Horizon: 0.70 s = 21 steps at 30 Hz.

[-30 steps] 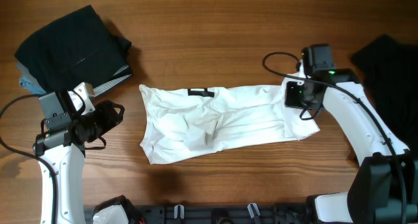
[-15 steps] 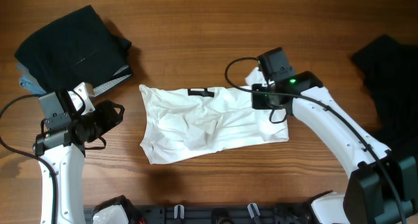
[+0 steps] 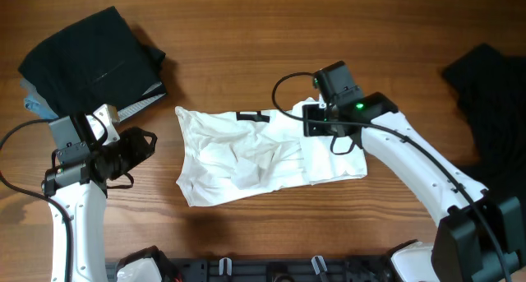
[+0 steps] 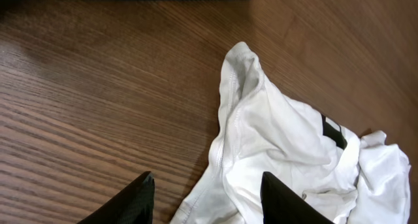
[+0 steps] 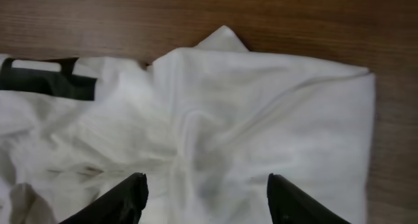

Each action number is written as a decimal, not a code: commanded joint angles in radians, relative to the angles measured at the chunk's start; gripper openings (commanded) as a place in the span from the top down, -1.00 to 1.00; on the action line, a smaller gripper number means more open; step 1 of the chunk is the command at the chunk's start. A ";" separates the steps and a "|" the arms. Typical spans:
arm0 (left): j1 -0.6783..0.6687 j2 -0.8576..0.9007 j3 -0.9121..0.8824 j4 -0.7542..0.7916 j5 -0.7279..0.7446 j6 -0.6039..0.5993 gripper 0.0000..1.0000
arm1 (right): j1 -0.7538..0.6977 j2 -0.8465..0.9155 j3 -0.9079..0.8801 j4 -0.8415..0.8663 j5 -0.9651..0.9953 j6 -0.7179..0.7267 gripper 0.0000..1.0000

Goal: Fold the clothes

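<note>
With the T-shirt (image 3: pixel 246 154) rumpled mid-table (image 3: pixel 329 35), its right end folded over, the right gripper (image 5: pixel 206 204), released and empty above that fold, should lift straight up without snagging it, while the left gripper (image 4: pixel 206 198) hangs parted, empty, at its left edge.

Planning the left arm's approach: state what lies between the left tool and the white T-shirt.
Only bare wooden table: in the overhead view a narrow strip of wood separates the left tool from the white T-shirt.
</note>
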 commanded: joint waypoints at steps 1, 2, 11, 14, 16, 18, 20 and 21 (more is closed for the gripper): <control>-0.037 -0.011 0.000 -0.002 0.020 0.020 -0.03 | -0.035 -0.006 0.017 -0.041 0.042 -0.051 -0.15; -0.047 -0.011 0.000 -0.002 0.020 0.020 -0.03 | -0.035 0.004 0.016 -0.072 0.029 -0.050 -0.06; -0.192 -0.011 0.000 0.017 0.019 0.020 -0.09 | 0.071 0.143 -0.044 -0.010 -0.121 -0.032 0.88; -0.221 -0.011 0.000 0.013 0.019 0.020 -0.11 | 0.082 0.181 -0.043 0.032 -0.114 -0.043 0.82; -0.236 -0.011 0.000 0.002 0.019 0.020 -0.12 | 0.070 0.178 -0.041 0.038 -0.057 -0.037 0.79; -0.247 -0.011 0.000 -0.013 0.018 0.020 -0.14 | 0.050 0.157 -0.022 0.026 -0.034 -0.036 0.73; -0.253 -0.006 0.000 -0.026 0.010 0.020 -0.16 | 0.030 0.120 0.012 -0.009 -0.034 -0.041 0.68; -0.253 -0.001 0.000 -0.029 0.010 0.020 -0.18 | 0.021 0.095 0.030 -0.031 -0.034 -0.044 0.65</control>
